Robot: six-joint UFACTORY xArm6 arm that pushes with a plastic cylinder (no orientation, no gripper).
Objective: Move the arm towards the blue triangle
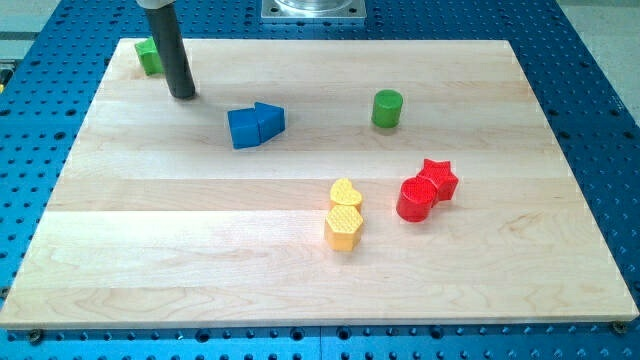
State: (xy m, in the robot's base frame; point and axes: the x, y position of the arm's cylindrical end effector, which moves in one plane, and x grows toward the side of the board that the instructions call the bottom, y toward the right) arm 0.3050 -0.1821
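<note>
The blue triangle (269, 118) lies on the wooden board (200, 260), left of centre toward the view's top, touching a blue cube (244, 128) on its left. My tip (182, 95) rests on the board near the top-left corner, up and to the left of the blue cube, with a clear gap between them. The dark rod rises from the tip out of the view's top.
A green block (149, 56) sits at the top-left corner, partly hidden behind the rod. A green cylinder (387, 108) stands right of centre. A red cylinder (414, 199) touches a red star (438, 178). A yellow heart (346, 193) touches a yellow hexagon (342, 227).
</note>
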